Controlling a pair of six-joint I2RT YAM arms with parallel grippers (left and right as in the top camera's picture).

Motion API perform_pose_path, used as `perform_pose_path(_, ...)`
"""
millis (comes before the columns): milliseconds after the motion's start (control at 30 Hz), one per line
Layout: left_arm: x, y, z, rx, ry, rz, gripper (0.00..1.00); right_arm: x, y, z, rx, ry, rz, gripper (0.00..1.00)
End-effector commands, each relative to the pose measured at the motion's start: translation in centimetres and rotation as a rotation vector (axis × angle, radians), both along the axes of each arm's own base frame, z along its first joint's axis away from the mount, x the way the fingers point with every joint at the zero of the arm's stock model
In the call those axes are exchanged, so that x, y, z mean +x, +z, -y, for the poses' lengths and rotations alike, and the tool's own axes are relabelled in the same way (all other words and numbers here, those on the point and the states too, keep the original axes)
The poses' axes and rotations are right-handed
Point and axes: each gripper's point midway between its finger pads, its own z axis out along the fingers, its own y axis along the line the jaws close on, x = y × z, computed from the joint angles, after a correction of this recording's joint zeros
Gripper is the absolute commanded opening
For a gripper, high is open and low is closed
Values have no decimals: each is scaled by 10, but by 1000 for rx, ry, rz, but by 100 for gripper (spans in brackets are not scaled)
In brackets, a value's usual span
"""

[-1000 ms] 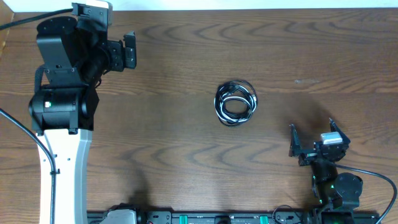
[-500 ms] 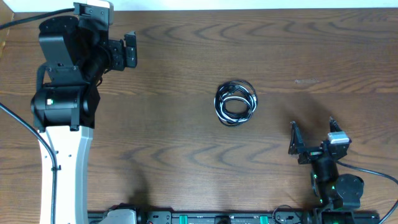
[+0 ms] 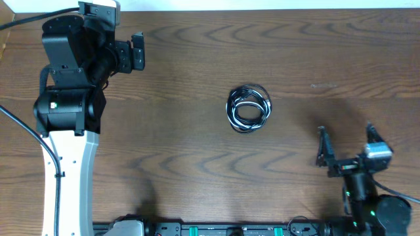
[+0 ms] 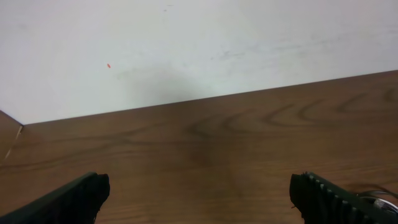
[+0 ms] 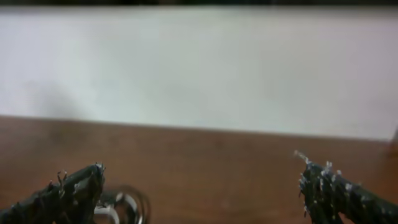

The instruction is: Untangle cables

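The cables (image 3: 249, 109) lie as one small coiled bundle of black and white cord near the middle of the wooden table. My right gripper (image 3: 346, 136) hovers to the right of the bundle and nearer the front, apart from it, open with nothing between its fingers. In the right wrist view the gripper (image 5: 200, 171) is wide open and the bundle (image 5: 127, 200) shows blurred by the left finger. My left gripper (image 3: 139, 52) is at the far back left, open and empty, far from the bundle. Between its jaws the left wrist view (image 4: 199, 186) shows only bare table.
The left arm's white and black column (image 3: 64, 131) stands along the left side. A black rail with fittings (image 3: 216, 230) runs along the front edge. A white wall (image 4: 186, 43) stands behind the table's back edge.
The right gripper has risen and shifted slightly to the right, farther from the bundle. The left arm and the bundle have barely moved.
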Motion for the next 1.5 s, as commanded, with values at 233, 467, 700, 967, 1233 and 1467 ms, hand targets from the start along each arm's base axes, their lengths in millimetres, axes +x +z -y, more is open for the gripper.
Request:
perform_pose_path(233,8,-15,1,1,-14,-34,98,13,69,8,-54,-48,9,99)
perform_pose_path(467,16,-27,1,0,-13,-63,98,40,141,8,-77,-50,31,99)
perform_pose_path(700,22,-37,1,0,-13,-89,98,69,187,13,-131,-81,37,99)
perform_pose_path(967,24,-40,1,-1,-14,-97,98,120,197,23,-155,-122,-72,99)
perform_pose_path(1233,24,-40,1,-1,-14,-96,98,161,179,23,-164,-107,-259,99)
perform_pose_path(1467,25,-43,4,-11,-30,-103,98,180,157,24,-169,-99,-362,99)
